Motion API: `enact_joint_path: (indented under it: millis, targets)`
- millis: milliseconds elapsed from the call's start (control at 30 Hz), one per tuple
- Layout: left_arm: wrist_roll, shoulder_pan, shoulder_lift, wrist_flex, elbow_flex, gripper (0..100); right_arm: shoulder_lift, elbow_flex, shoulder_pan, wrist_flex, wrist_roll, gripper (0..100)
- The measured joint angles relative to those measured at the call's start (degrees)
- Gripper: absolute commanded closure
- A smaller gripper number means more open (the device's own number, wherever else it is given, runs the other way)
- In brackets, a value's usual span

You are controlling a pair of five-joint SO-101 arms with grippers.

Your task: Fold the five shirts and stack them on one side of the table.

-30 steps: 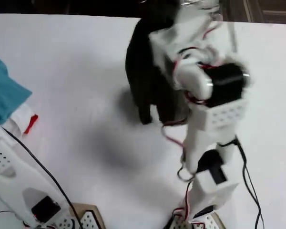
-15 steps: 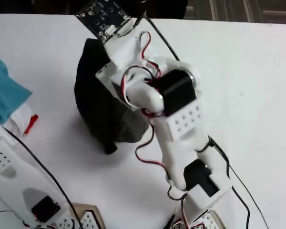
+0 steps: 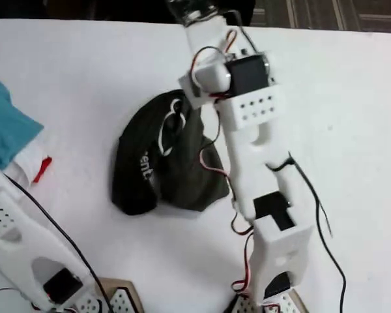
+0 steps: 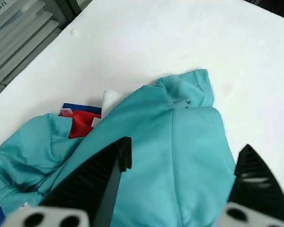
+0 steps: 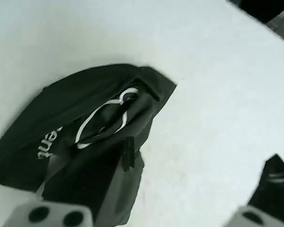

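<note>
A black shirt (image 3: 158, 160) with white lettering lies crumpled in a heap at the middle of the white table (image 3: 85, 78). The right arm (image 3: 254, 150) stretches over the table beside it toward the far edge. In the right wrist view my right gripper (image 5: 201, 152) is open and holds nothing, hovering just past the black shirt (image 5: 80, 132). My left gripper (image 4: 185, 146) is open above a bunched teal shirt (image 4: 180, 137). Red, blue and white cloth (image 4: 78, 124) pokes out from under the teal one. The teal shirt (image 3: 5, 127) sits at the table's left edge.
The left arm's white body (image 3: 19, 248) fills the near left corner, with a black cable across it. Red and black wires (image 3: 215, 166) hang off the right arm near the black shirt. The table's far edge (image 3: 85, 21) borders a dark floor. Bare table lies to the right.
The right gripper carried the hanging black shirt leftward, then let it go. The shirt now lies on the table and the arm has swung up toward the far edge.
</note>
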Motion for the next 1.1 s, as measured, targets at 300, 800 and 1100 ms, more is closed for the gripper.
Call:
enact_joint_path:
  millis: [300,800,1100]
  targets:
    - [0.0,-4.75,5.71,0.0,0.0,64,0.0,11.87,-10.29,0.44,0.0,58.4]
    - [0.0,-6.42,7.12,0.0,0.0,64,10.55,36.31,-14.77,-6.59,-2.2,58.4]
    - [0.0,-6.42,7.12,0.0,0.0,64,18.02,36.04,-12.92,-6.77,-3.08,89.5]
